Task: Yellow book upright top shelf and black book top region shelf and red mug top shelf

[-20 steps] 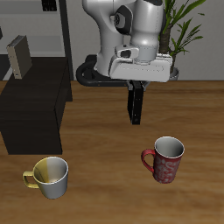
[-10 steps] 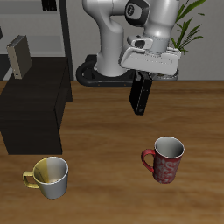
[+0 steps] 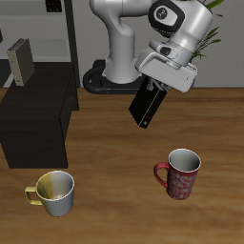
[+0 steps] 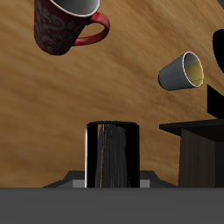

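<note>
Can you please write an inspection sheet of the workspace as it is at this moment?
Surface: wooden table, bare between the items.
Job's things: black book held in the air, tilted; yellow book upright on the shelf top; red mug upright on the table, away from the shelf.
Clutter: cream mug with yellow handle, upright on the table in front of the shelf.
Grippers: gripper shut on the black book, above the table.
Cables: nothing seen.
Surroundings: plant and thin grey frame at the back.
</note>
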Motion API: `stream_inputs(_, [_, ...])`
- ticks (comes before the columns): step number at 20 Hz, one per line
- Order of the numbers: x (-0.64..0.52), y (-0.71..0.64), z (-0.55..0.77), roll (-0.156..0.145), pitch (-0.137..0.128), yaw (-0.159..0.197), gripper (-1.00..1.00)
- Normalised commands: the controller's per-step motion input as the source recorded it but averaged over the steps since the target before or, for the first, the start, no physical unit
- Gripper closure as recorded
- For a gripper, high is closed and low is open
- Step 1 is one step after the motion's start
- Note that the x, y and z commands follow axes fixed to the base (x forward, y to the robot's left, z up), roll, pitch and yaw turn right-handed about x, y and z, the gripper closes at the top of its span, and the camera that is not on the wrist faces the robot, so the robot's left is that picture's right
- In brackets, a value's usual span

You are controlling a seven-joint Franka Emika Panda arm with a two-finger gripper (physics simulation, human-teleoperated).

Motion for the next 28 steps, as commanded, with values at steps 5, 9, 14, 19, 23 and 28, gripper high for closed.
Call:
stream_inputs(5, [0.17,-0.16,-0.17,-0.295,0.032,-0.063,1.00])
stream_inputs(9, [-0.17,-0.04,-0.18,-0.210,0.059,-0.018,1.00])
stream_inputs(14, [-0.12,0.07,-0.09,-0.116,0.076,-0.008,1.00])
stream_inputs(19, [-0.13,0.05,0.24,-0.145,-0.091,-0.043,1.00])
stream_inputs(23, [0.12,-0.17,0.13,-0.109,-0.058,0.019,1.00])
stream_inputs(28, [0.18,-0.16,0.10,-0.043,-0.061,0.007,1.00])
